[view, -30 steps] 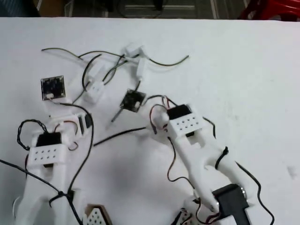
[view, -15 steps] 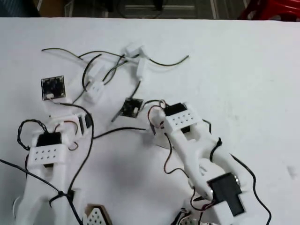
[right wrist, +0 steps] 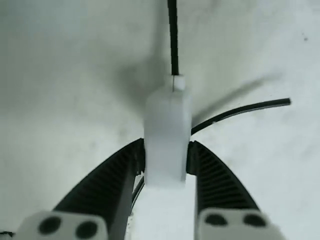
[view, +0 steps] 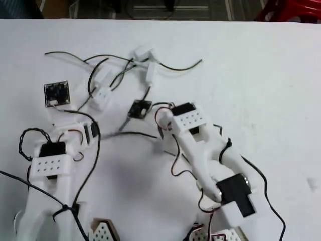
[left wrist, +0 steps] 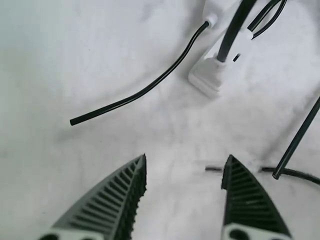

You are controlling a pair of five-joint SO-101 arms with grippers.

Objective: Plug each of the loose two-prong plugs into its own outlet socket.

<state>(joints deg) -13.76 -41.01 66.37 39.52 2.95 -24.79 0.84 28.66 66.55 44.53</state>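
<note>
My right gripper (right wrist: 166,146) is shut on a white two-prong plug (right wrist: 167,130); its black cord (right wrist: 173,35) runs away over the table. In the high view that cord (view: 125,134) trails left from the right gripper (view: 163,133), near the table's middle. A black square camera board (view: 139,109) on my right wrist shows just beyond it, and a second one (view: 56,93), on my left wrist, at the far left. More white plugs (view: 103,91) (view: 150,73) (view: 143,52) lie tangled in cords at the back. My left gripper (left wrist: 186,159) is open over bare table, short of a white plug (left wrist: 210,76).
Thin black cords (view: 170,67) loop across the back left of the white table (view: 261,75). A loose cord end (left wrist: 125,102) lies ahead of the left gripper. Both arms' own wires hang near their wrists. The table's right half is bare.
The right arm has swung left and away from the front edge, carrying the plug; its cord has shifted toward the back. The left arm has stayed still.
</note>
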